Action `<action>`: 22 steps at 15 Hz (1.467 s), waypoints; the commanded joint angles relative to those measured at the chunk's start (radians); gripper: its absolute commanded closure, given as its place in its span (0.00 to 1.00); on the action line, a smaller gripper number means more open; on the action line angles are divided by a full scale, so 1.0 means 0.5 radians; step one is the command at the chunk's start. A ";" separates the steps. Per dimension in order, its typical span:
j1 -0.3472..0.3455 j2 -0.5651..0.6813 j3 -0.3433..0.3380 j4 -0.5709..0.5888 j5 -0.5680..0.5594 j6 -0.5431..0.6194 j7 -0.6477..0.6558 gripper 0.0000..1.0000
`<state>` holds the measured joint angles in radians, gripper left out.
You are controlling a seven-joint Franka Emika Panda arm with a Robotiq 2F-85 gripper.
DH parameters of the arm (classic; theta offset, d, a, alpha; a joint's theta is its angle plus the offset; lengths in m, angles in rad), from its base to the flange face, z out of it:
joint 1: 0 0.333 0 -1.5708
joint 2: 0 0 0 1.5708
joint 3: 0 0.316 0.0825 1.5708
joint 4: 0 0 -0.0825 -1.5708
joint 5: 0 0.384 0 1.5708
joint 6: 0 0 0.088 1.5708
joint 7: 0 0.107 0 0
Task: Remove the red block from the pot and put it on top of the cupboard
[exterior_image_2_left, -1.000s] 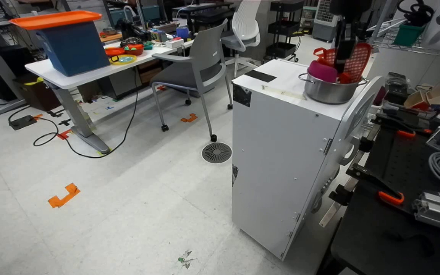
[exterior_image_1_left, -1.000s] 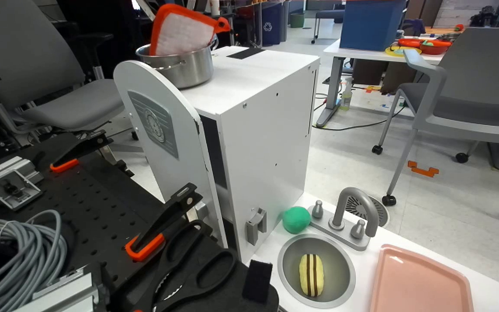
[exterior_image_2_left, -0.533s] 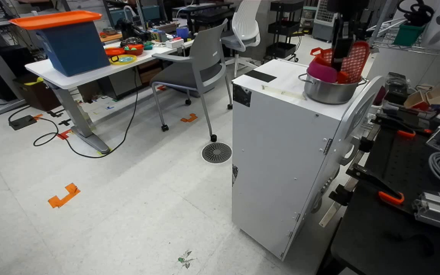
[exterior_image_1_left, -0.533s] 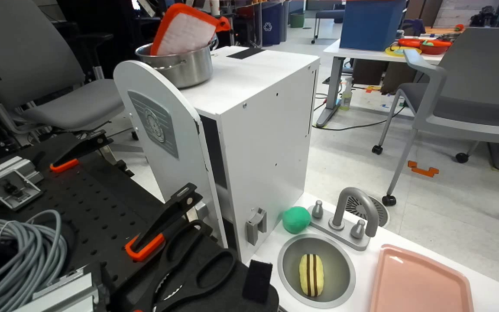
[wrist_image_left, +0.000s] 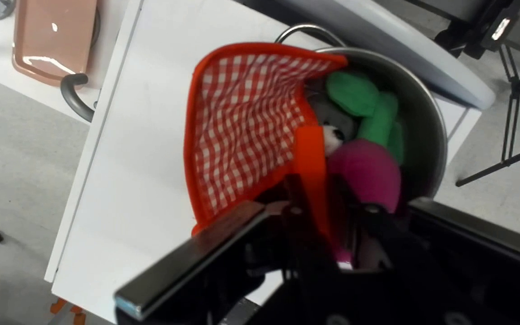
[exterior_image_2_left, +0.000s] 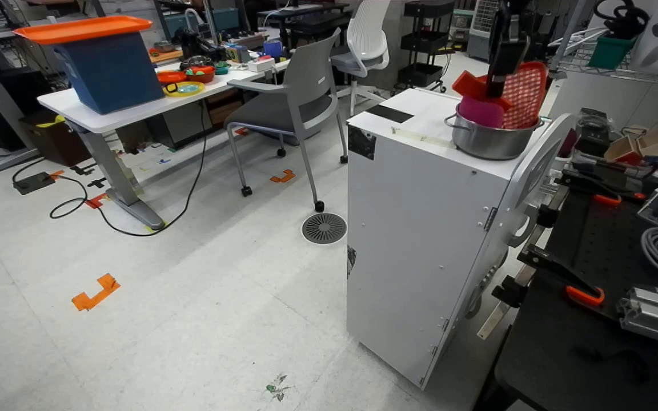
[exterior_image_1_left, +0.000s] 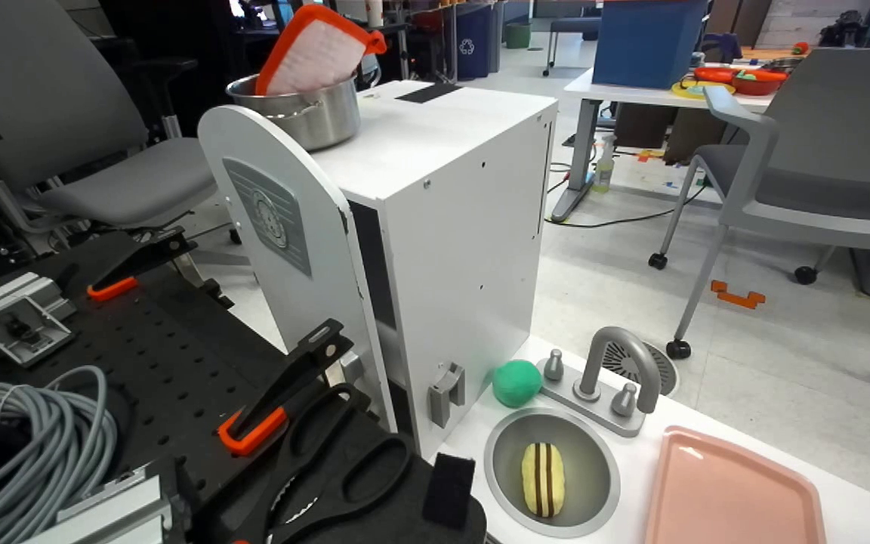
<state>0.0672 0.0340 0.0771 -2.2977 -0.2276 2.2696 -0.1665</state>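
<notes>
The red block [wrist_image_left: 310,151] is a flat orange-red piece between my fingers in the wrist view. In an exterior view the red block [exterior_image_2_left: 469,85] sticks up at a tilt above the pot's rim, against the pink item. My gripper [wrist_image_left: 316,180] is shut on it; the gripper [exterior_image_2_left: 496,94] points down over the pot. The silver pot [exterior_image_2_left: 492,140] stands on the white cupboard [exterior_image_2_left: 414,228], and the pot [exterior_image_1_left: 322,121] also shows in an exterior view. There the block and gripper are hidden behind the oven mitt. The cupboard's flat top [wrist_image_left: 151,113] also shows in the wrist view.
A red-checked oven mitt [wrist_image_left: 246,122] leans out of the pot. A pink item [wrist_image_left: 368,174] and a green soft toy [wrist_image_left: 355,95] lie in it. The cupboard's rounded panel [exterior_image_1_left: 276,196] rises beside the pot. A sink [exterior_image_1_left: 495,446] and pink tray [exterior_image_1_left: 737,491] stand lower down.
The red block has risen and tilted with the gripper, showing more above the pot. The pot and mitt have shifted slightly, toward the left in both exterior views.
</notes>
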 commanded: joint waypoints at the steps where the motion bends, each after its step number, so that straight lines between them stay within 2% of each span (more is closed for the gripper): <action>1: 0.011 -0.071 0.007 -0.017 0.041 0.018 -0.030 0.95; 12: -0.032 -0.078 -0.043 0.096 0.083 0.023 0.059 0.95; 22: -0.115 0.028 -0.144 0.281 -0.025 0.032 0.350 0.95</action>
<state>0.0193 0.0184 0.0156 -2.1901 -0.2119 2.2700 -0.0444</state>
